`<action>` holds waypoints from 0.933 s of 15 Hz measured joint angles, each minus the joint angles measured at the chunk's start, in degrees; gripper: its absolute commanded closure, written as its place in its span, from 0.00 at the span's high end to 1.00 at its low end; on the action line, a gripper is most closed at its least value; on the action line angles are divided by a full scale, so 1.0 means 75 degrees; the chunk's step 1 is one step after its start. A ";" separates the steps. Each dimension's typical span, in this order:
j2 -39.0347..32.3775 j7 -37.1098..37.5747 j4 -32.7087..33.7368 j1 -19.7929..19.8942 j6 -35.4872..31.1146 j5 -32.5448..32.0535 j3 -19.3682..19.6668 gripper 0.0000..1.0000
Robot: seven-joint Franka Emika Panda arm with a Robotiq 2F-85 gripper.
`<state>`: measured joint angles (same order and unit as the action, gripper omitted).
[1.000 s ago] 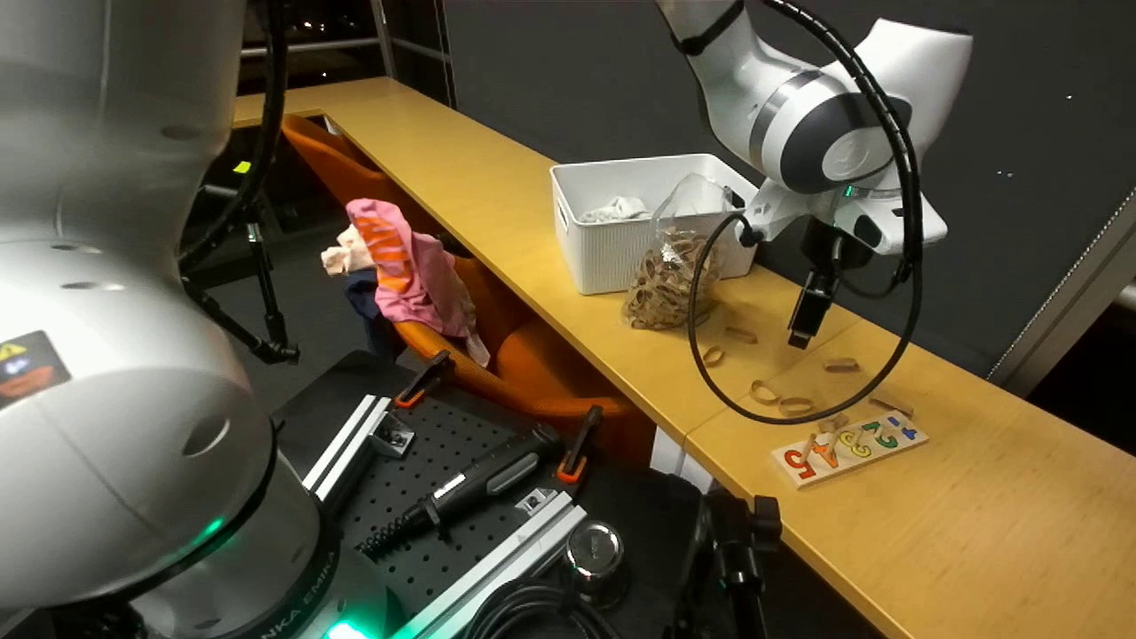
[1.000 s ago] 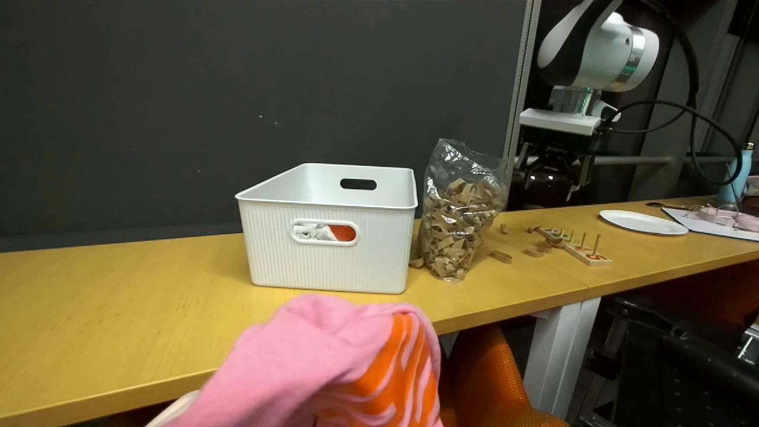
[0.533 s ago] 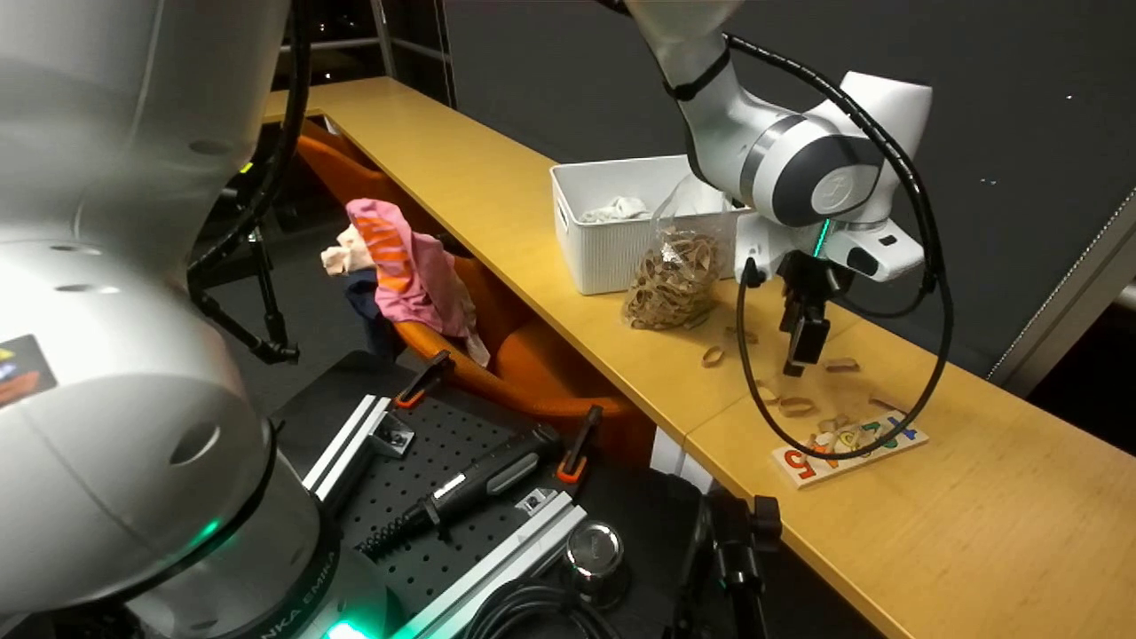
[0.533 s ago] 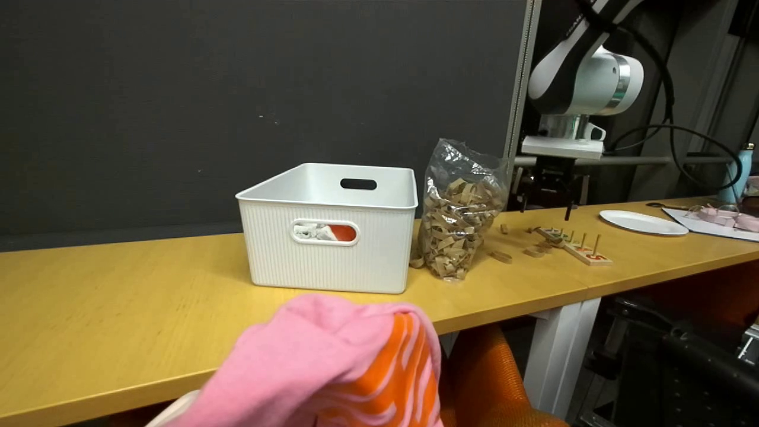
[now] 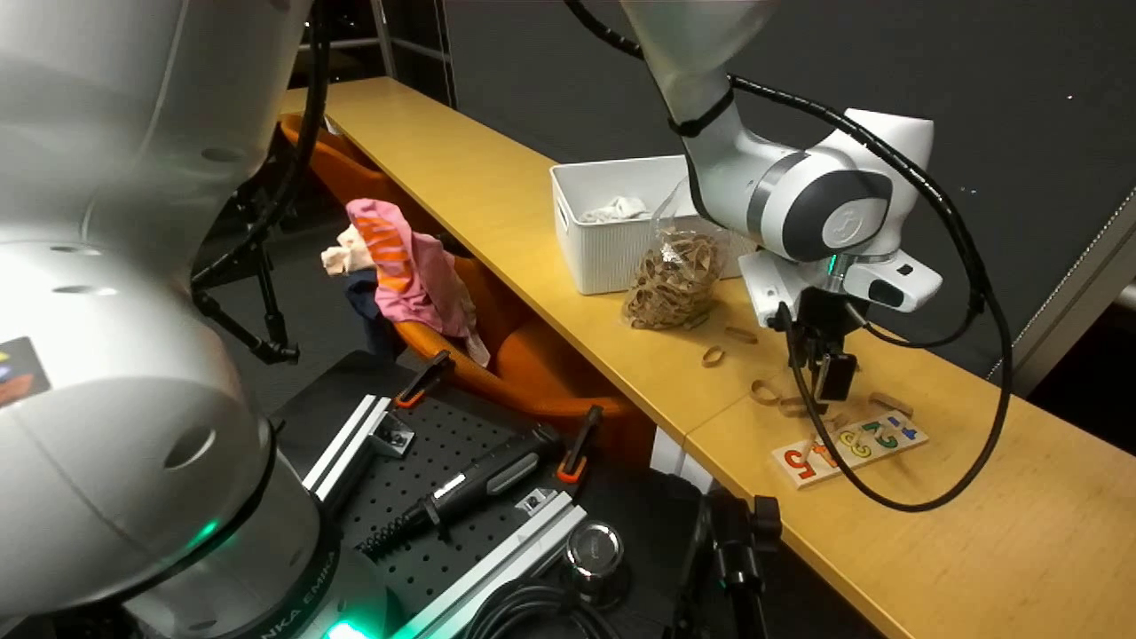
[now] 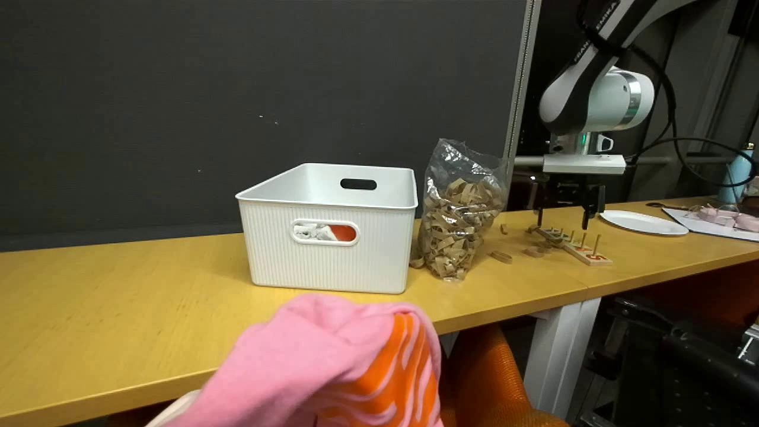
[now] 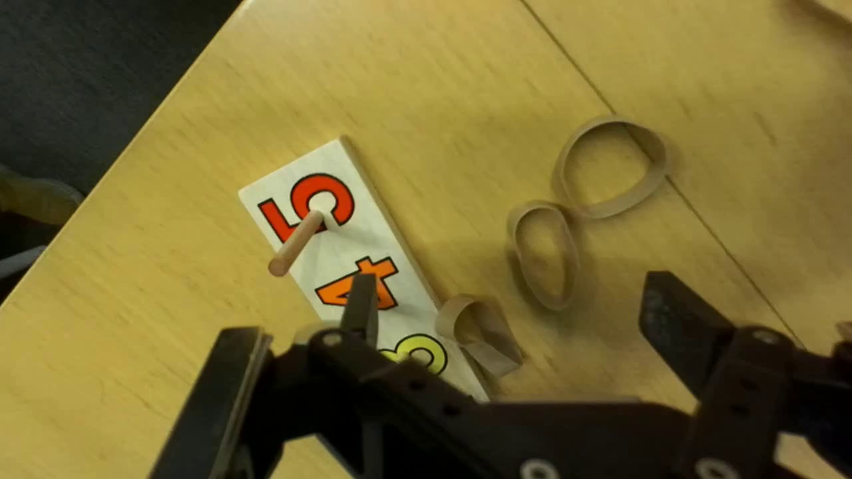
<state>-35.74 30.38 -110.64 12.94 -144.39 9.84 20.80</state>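
In the wrist view the fingers (image 7: 682,326) stood wide apart, holding nothing, above a folded band (image 7: 500,336) at lower centre, which perhaps touched the numbered board (image 7: 363,243). No band was held yet (two open loops (image 7: 609,208) lay right of centre on the table (image 7: 452,100)).

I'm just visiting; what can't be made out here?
Orange thing in the white box, in an exterior view: the wall hides all but a patch.
Bands in the bag, in both exterior views: they overlap, hiding their number.
Number board, in the wrist view: the gripper hides one end.
Pink thing beyond the plate, in an exterior view: cut off by the right edge.
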 measured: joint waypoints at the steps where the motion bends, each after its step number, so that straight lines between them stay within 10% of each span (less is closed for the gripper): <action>1: -0.0067 -0.0156 -0.0001 0.0009 -0.0157 -0.0086 0.0022 1.00; 14: -0.0802 -0.2865 -0.0290 0.0059 -0.3173 -0.0721 -0.0306 1.00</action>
<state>-41.75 8.89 -112.81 13.38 -168.18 4.43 18.51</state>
